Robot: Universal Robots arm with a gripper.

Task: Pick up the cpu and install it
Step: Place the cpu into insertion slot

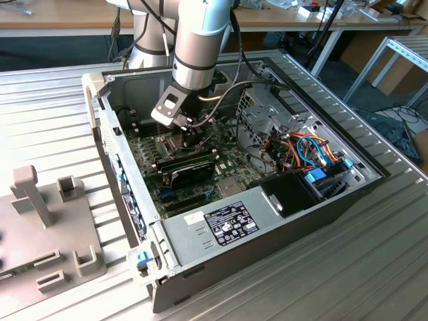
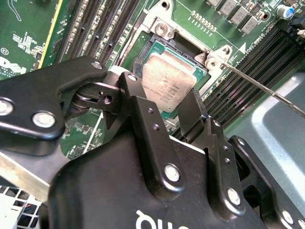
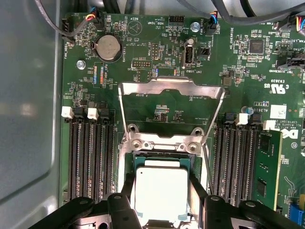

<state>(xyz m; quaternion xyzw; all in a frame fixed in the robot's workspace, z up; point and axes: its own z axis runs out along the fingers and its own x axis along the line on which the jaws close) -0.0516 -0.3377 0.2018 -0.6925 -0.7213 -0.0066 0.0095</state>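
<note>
While the end effector (image 3: pixel 162 192) grips the cpu (image 3: pixel 161 188) at the socket (image 3: pixel 164 143), seating looks uncertain. Released tilted, it could jam crooked.

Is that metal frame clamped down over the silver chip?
No, the metal frame is swung open, leaving the cpu uncovered.

- Ribbed aluminium table (image 1: pixel 348 267) forms the work surface.
- Wooden bench (image 1: pixel 60 17) runs along the far side.
- Dark floor (image 1: pixel 331 83) lies beyond the table; cables (image 1: pixel 394 124) lie across it.
</note>
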